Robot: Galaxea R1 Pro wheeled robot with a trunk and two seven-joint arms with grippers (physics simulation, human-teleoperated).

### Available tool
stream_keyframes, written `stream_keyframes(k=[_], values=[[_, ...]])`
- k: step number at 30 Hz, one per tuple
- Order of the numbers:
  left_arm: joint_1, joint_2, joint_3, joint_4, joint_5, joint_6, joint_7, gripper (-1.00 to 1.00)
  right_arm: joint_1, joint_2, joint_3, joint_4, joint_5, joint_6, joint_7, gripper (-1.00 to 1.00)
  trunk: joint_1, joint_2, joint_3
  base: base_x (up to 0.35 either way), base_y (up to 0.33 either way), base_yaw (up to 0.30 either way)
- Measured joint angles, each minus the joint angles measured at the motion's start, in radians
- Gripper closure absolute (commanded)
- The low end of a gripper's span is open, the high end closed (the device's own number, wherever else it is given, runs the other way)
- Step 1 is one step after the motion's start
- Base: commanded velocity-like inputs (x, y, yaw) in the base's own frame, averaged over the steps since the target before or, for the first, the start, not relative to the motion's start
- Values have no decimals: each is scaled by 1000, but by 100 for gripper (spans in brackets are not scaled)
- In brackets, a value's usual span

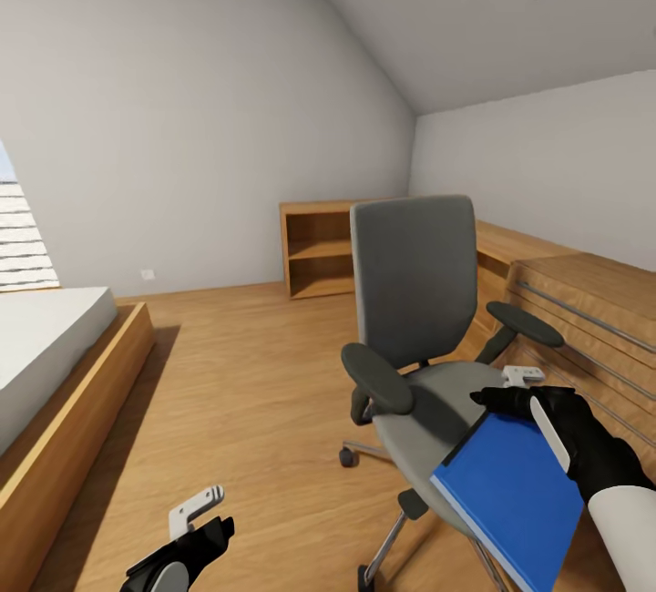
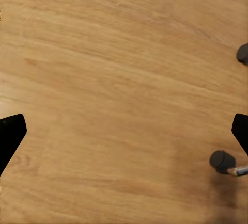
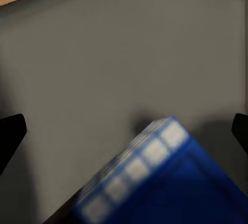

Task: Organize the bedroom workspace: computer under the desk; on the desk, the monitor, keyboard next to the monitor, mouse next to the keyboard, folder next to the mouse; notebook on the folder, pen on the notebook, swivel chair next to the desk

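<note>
The swivel chair [image 1: 415, 301] stands at centre right in the head view, grey seat and back, black armrests. A bright blue folder [image 1: 510, 483] lies tilted on its seat and overhangs the front edge. My right gripper [image 1: 521, 381] hovers at the folder's far corner. In the right wrist view the folder's corner [image 3: 155, 182] shows close over the grey seat [image 3: 103, 53], and the right gripper [image 3: 124, 131] is open with its tips wide apart. My left gripper [image 1: 196, 512] hangs low over the wooden floor, open and holding nothing [image 2: 124, 131]. Two chair casters [image 2: 222, 160] show on the floor.
A bed [image 1: 55, 364] in a wooden frame fills the left side. A low light-wood open shelf [image 1: 314, 250] stands against the back wall, and a light-wood dresser [image 1: 583, 319] runs along the right wall close behind the chair. Bare wooden floor [image 1: 246, 392] lies between bed and chair.
</note>
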Motion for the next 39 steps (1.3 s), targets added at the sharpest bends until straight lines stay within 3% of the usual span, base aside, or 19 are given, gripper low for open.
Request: stream_keyframes(k=[15,20,26,34,39], values=[[0,0,-1,7,-1,0,-1,-100,0,-1,-1,-2,0,0,0,-100,0,0,24,0,0,0],[0,0,-1,8,0,0,-1,-100,4,-1,-1,-45,-1,6,0,-100,0,0,31,0,0,0],[0,0,-1,9,0,0,-1,-100,42,-1,-1,-148,-2,61,0,-100,0,0,41,0,0,0],[1,0,0,9,0,0,-1,-100,67,1,-2,-202,-4,124,0,-100,0,0,50,0,0,0],[0,0,0,9,0,0,-1,-100,71,3,-3,-219,-48,150,-3,-100,0,0,51,0,0,0]])
